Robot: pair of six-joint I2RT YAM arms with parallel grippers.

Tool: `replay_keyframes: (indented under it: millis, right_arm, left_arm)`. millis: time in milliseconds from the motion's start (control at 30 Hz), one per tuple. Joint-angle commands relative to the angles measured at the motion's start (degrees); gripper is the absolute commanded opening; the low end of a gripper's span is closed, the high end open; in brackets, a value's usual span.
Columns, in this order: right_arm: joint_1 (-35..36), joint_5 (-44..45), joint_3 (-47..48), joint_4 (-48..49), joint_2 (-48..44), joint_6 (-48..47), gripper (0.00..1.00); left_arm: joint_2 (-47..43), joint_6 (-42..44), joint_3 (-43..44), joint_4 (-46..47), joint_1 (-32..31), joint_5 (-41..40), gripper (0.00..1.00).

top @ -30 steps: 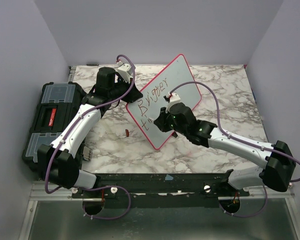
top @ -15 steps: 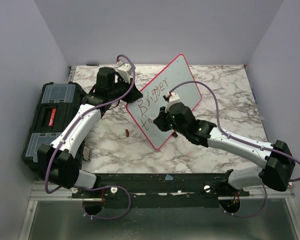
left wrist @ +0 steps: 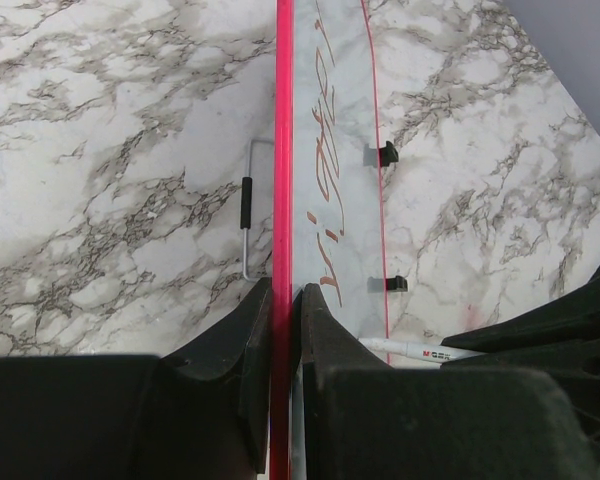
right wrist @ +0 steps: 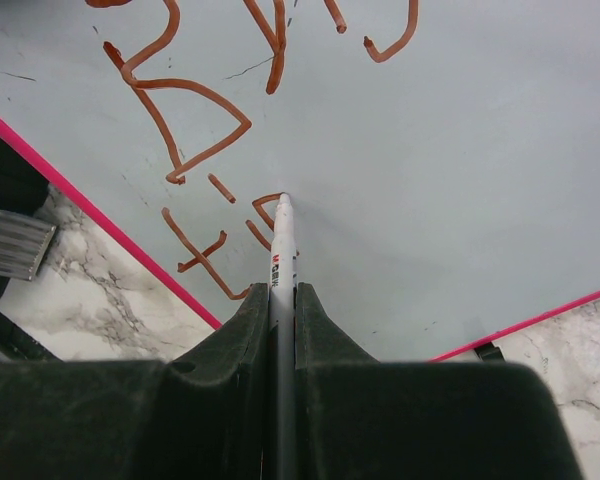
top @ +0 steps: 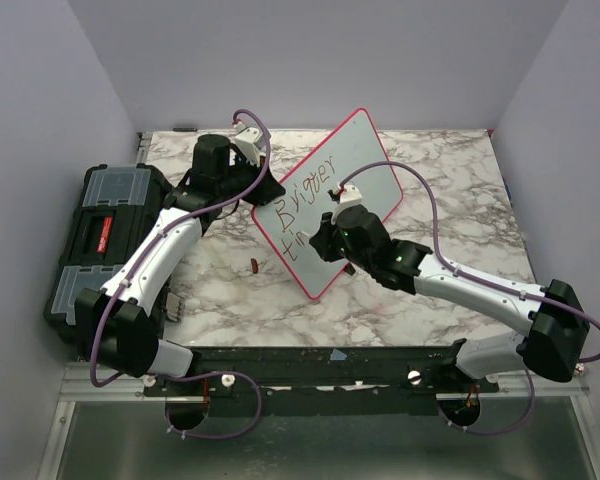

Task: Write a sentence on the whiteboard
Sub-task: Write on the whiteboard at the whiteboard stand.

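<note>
Our left gripper (left wrist: 285,300) is pinching the pink edge of the whiteboard (top: 365,150). Our right gripper (right wrist: 283,298) is squeezed tight around the marker (right wrist: 284,240).

The whiteboard is in the middle of the top view, tipped up. Its long side runs from lower left to upper right. The marker points straight up the right wrist view, and its tip touches the second line of the sentence (top: 305,200).

We hold only one edge, so we think a hard push could twist the board. Then the letters could go wobbly, or the tip could slip off.
</note>
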Motion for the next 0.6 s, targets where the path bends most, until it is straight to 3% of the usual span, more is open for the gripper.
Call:
replay_keyframes:
  millis: [0,267,567]
  right_arm:
    - [-0.1,0.2,-0.7,-2.2,1.7,0.3,0.01]
    - [-0.1,-1.1,-5.6,-1.9,-1.0,1.9,0.01]
    - [-0.1,-1.1,-3.4,-1.7,-0.4,1.5,0.01]
  left_arm:
    - [-1.7,4.2,0.3,2.9,-0.5,1.8,0.00]
    - [-1.3,4.3,0.5,3.1,-0.5,1.9,0.00]
    - [-1.4,4.2,0.4,3.1,-0.4,2.1,0.00]
